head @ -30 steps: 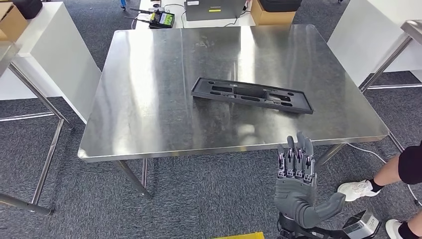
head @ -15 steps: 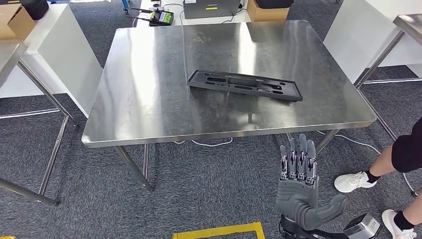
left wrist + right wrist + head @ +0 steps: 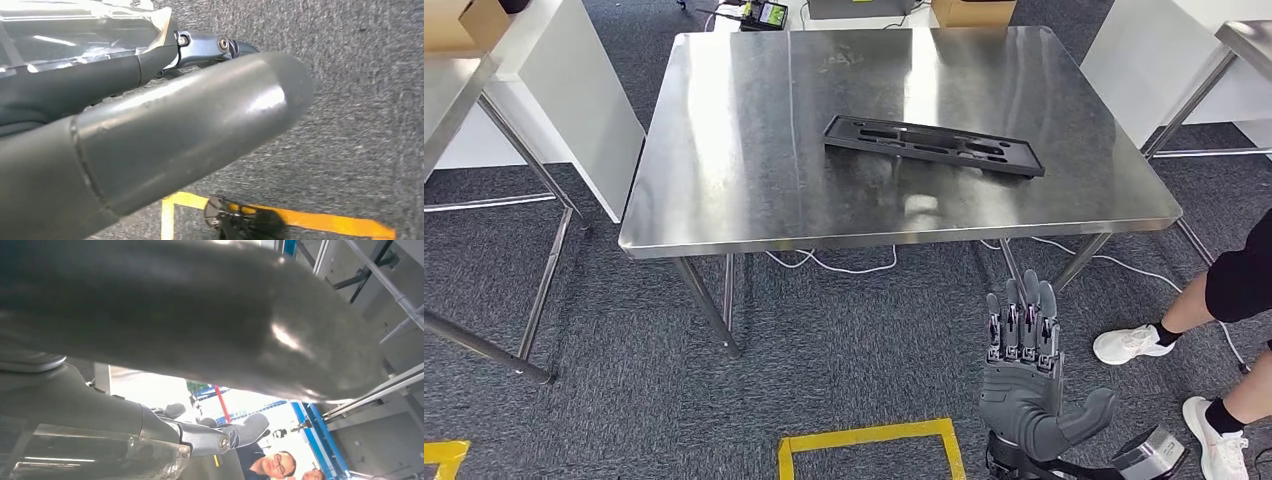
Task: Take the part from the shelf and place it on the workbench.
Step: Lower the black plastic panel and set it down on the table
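The robot had backed away from the tabletop; the part lay there, released. The right robot hand was spread, empty; placement appeared complete.

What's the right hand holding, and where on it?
Nothing. The right hand is raised over the carpet with fingers straight and apart; the black part lies on the workbench.

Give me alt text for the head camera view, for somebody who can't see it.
A long black plastic part lies flat on a steel workbench, seen from above. The robot's right hand is raised, open and empty, over grey carpet short of the bench's near edge. A person's legs and white shoes show at the right edge, and yellow floor tape lies below.
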`<action>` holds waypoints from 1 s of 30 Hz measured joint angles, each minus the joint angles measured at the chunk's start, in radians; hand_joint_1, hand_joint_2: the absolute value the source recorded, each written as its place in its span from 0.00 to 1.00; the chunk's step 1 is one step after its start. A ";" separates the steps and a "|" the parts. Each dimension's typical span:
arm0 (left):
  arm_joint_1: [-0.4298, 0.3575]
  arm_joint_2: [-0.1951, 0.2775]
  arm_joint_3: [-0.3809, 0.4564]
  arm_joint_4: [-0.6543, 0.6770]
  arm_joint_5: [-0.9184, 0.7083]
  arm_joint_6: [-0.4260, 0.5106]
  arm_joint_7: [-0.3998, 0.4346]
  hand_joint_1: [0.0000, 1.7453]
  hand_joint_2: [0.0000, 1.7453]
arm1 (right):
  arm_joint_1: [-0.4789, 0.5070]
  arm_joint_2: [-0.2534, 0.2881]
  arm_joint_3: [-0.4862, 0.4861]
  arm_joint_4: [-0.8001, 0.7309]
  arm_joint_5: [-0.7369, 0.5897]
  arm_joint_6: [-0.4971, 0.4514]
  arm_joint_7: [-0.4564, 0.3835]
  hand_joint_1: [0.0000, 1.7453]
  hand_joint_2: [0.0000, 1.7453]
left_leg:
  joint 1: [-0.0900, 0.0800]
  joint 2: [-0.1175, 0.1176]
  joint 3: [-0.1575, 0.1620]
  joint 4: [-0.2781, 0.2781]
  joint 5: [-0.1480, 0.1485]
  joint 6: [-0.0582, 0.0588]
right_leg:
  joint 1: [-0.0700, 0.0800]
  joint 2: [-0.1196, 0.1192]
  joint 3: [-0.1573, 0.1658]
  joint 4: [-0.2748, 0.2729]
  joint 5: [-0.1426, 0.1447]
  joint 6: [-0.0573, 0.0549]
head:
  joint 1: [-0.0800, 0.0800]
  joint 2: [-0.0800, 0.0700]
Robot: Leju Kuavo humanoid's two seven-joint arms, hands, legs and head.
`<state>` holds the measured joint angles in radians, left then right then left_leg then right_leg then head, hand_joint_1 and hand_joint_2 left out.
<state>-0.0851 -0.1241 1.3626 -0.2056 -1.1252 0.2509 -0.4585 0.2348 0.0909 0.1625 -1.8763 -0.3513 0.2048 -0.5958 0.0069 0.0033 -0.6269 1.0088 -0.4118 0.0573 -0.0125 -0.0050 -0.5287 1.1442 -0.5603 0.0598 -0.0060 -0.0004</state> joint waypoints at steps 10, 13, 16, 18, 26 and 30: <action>0.000 -0.001 -0.001 0.000 -0.001 0.005 0.001 0.00 0.00 | -0.012 0.014 -0.009 0.004 0.004 -0.013 0.016 0.00 0.00 | 0.012 -0.006 -0.059 0.155 -0.126 -0.057 | 0.006 -0.006 0.058 -0.193 0.060 -0.086 | -0.007 0.000; 0.000 -0.001 -0.001 0.000 -0.004 0.004 0.003 0.00 0.00 | -0.014 0.017 -0.011 0.009 0.007 -0.018 0.025 0.00 0.00 | 0.018 -0.006 -0.046 0.254 -0.151 -0.068 | 0.013 -0.008 0.025 -0.178 0.083 -0.086 | -0.008 0.000; -0.003 -0.001 -0.007 0.000 -0.014 0.002 0.009 0.00 0.00 | -0.026 0.020 -0.016 0.012 0.009 -0.028 0.039 0.00 0.00 | 0.021 -0.007 0.078 0.099 -0.098 -0.068 | 0.012 -0.008 -0.018 -0.148 0.096 -0.077 | -0.008 0.000; -0.006 -0.001 -0.011 0.000 -0.019 0.000 0.012 0.00 0.00 | -0.038 0.023 -0.023 0.012 0.008 -0.033 0.047 0.00 0.00 | 0.014 -0.009 0.123 0.016 -0.106 -0.058 | 0.012 -0.009 -0.035 -0.138 0.104 -0.063 | -0.007 0.000; -0.014 0.001 -0.016 0.000 -0.030 -0.006 0.015 0.00 0.00 | -0.053 0.023 -0.047 0.015 0.001 -0.043 0.063 0.00 0.00 | 0.010 0.004 0.068 -0.024 -0.035 -0.004 | -0.001 -0.001 -0.124 0.065 -0.022 -0.048 | 0.002 0.000; -0.015 0.001 -0.021 0.000 -0.036 -0.008 0.015 0.00 0.00 | -0.055 0.011 -0.052 0.055 0.026 -0.077 0.094 0.00 0.00 | 0.019 0.008 0.014 -0.019 0.005 -0.024 | -0.022 -0.001 -0.048 0.036 0.012 0.001 | 0.004 0.000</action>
<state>-0.0997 -0.1232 1.3414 -0.2056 -1.1610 0.2433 -0.4436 0.1796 0.1016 0.1101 -1.8215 -0.3254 0.1275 -0.5022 0.0256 0.0109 -0.6131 0.9901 -0.4072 0.0333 -0.0343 -0.0055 -0.5765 1.1804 -0.5479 0.0611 -0.0025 -0.0004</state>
